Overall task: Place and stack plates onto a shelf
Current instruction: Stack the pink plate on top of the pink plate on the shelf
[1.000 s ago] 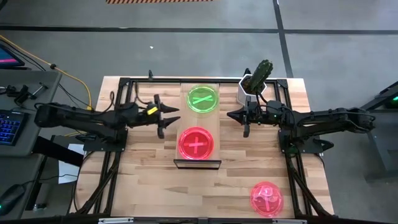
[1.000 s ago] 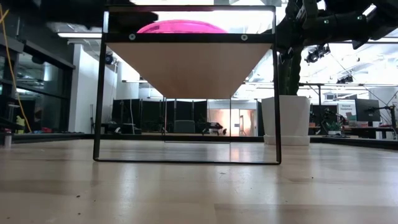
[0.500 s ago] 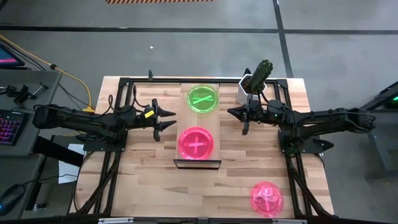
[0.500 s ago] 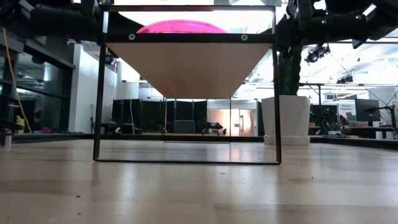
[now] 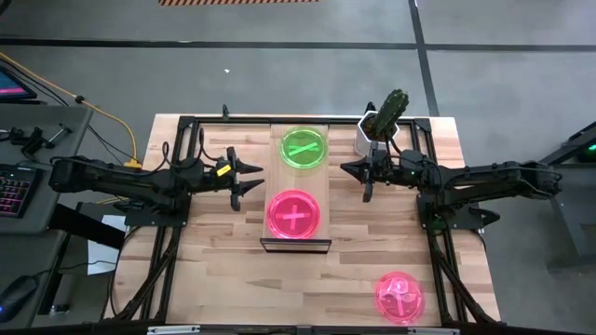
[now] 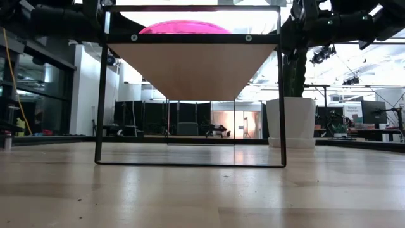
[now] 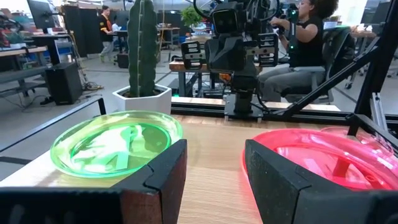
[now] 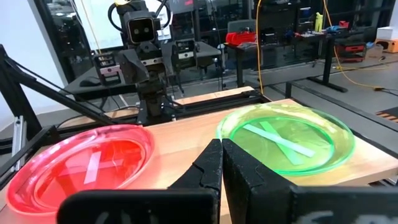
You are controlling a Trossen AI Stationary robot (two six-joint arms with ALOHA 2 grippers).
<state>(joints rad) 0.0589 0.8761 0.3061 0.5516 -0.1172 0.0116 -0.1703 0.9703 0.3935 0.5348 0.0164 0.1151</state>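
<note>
The shelf (image 5: 318,186), a light-wood plank on a dark frame, carries a neon green plate (image 5: 304,147) at its far end and a pink-red plate (image 5: 294,214) nearer the front; both lie flat. A third plate (image 5: 399,298), pink-red, lies on the tabletop at the near right. My left gripper (image 5: 250,179) hovers open just left of the shelf, level, pointing at the gap between the two plates (image 7: 118,140) (image 7: 329,155). My right gripper (image 5: 346,169) hovers shut just right of the shelf, facing the same plates (image 8: 286,137) (image 8: 84,162).
A white pot with a cactus (image 5: 380,130) stands at the far right beside the shelf, close behind my right gripper. Dark frame rails run along both sides of the table. A person (image 7: 311,37) sits beyond the table's right side.
My left gripper has drawn back a little from the shelf toward the table's left edge and sunk slightly, staying open, then come to rest. The plates have not moved.
</note>
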